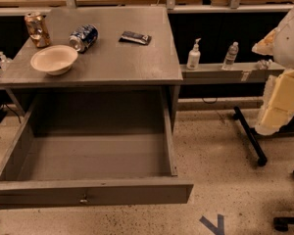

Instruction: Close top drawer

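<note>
- The top drawer [93, 155] is pulled far out from under the front edge of the table [122, 62], toward the camera
- The drawer looks empty inside, and its long front panel [137, 191] with the small knob [84, 199] in the middle is well apart from the table's front edge
- So the closing job has not really begun, I think; the whole push back in is still left to do
- The gripper is in the picture, at the right edge, and it is spread wide open; nothing is touching the drawer
- A pale bulky shape [284, 72] sits out past the table's right edge; it is the gripper
- On the table top, a bowl [54, 59] sits near the front left corner
- A copper can [37, 29] stands up by the left edge, further back
- A blue can [83, 37] lies on its side just behind the bowl
- A dark packet [135, 37] lies flat near the middle, toward the back edge
- Past the right edge, a pump bottle [193, 55] and a clear bottle [230, 55] stand on a low ledge
</note>
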